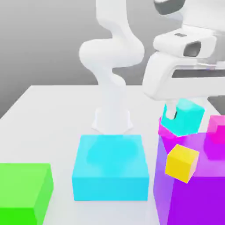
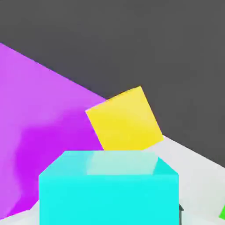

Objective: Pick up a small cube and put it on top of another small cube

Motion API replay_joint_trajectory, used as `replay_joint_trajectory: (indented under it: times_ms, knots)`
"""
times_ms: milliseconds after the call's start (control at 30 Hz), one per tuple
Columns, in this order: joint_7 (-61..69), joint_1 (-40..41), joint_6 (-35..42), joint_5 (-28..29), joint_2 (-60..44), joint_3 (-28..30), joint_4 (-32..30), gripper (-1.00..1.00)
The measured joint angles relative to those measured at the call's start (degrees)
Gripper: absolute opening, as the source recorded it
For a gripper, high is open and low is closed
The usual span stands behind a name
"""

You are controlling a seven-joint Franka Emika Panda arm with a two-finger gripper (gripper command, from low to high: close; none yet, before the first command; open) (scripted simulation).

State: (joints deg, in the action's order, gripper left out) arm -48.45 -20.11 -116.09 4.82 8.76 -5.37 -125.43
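Observation:
The small cyan cube (image 1: 185,117) hangs at the exterior view's right, and my gripper (image 1: 173,115) is shut on it, one dark finger showing against its face. Right under it a sliver of the purplish-magenta small cube (image 1: 165,130) peeks out, resting on the big purple block (image 1: 197,189). I cannot tell whether the two small cubes touch. In the hand view the cyan cube (image 2: 109,189) sits close below the camera.
A small yellow cube (image 1: 181,163) (image 2: 125,121) lies tilted on the purple block (image 2: 39,132). A hot-pink small cube (image 1: 217,128) is at the far right. A large flat cyan block (image 1: 110,169) and a green block (image 1: 22,193) stand on the white table (image 1: 48,114).

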Motion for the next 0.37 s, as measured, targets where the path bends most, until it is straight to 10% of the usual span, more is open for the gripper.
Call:
replay_joint_trajectory:
  times_ms: [233, 267, 367]
  knots:
    - [-10.1, -3.34, -6.23, -6.89, 0.03, -4.61, -5.59, -1.0]
    - [-10.22, -3.46, -7.46, -6.87, -0.39, -4.61, -6.38, 1.0]
    - [-10.22, -3.46, -7.46, -6.88, -0.39, -4.61, -6.38, 1.0]
